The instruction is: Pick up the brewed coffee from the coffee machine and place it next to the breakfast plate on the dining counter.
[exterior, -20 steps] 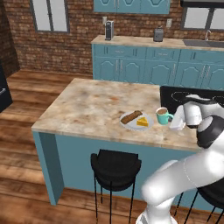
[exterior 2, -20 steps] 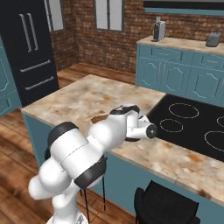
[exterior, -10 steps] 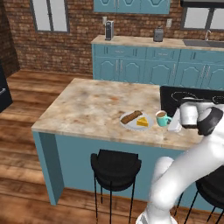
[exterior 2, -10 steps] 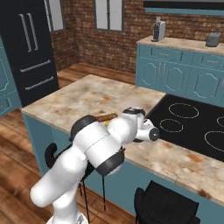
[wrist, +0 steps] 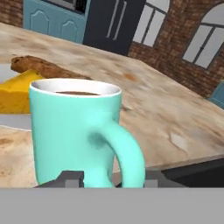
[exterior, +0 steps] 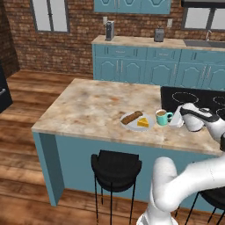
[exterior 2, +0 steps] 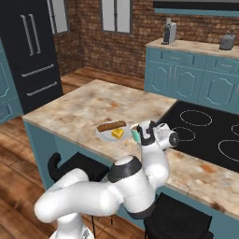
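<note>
Coffee in a teal mug is seen in the left base view slightly tilted at the dining counter, just right of the breakfast plate, which carries a brown roll and a yellow wedge. The gripper is placed immediately right of the mug, at the mug's height, with the white arm reaching in from the lower right. From this side it cannot be told whether the fingers touch the mug. The black cooktop is set into the counter behind the hand, and a black stool stands below the counter's front edge. The coffee machine is seen on the far counter against the brick wall, well apart from the mug.

From the right base view, the mug is mostly covered by the hand, with only a teal sliver visible just beside the plate. The gripper is close to that sliver.

Through the hand view, the mug is shown slightly tilted and very near, its handle turned toward the camera. The two dark fingertips are set apart, one on each side of the handle's base, and the gripper is right by it. The roll and wedge are seen on the plate behind the mug, on the left.
</note>
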Controlling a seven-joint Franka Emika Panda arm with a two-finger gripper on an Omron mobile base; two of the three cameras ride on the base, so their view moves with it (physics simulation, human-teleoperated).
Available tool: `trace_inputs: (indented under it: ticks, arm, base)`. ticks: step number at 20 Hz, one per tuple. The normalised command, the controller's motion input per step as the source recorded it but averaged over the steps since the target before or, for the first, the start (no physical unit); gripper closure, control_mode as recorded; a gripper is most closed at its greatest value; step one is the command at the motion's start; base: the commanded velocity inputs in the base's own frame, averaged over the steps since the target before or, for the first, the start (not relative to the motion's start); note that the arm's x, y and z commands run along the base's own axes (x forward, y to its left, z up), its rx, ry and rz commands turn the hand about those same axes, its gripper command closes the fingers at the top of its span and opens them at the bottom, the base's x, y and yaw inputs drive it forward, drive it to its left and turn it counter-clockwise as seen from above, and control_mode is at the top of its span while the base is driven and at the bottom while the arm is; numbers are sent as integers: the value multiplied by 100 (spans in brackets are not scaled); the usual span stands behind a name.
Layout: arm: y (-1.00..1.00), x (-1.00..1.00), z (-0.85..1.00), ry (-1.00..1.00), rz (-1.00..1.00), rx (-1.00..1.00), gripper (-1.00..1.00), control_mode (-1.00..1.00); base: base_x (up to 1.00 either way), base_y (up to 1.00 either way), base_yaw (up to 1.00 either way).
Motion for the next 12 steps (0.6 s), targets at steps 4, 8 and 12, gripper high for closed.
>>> trace_inputs:
  ticks: [4,8,12]
  arm:
    - [0,-99,0,-8,0,-5,-100,-100]
    - [6,-100,0,-7,0,-6,-100,-100]
    - [34,-100,24,-8,0,-12,-100,-100]
  base:
    - [0,0,0]
    - [0,0,0]
    - [0,0,0]
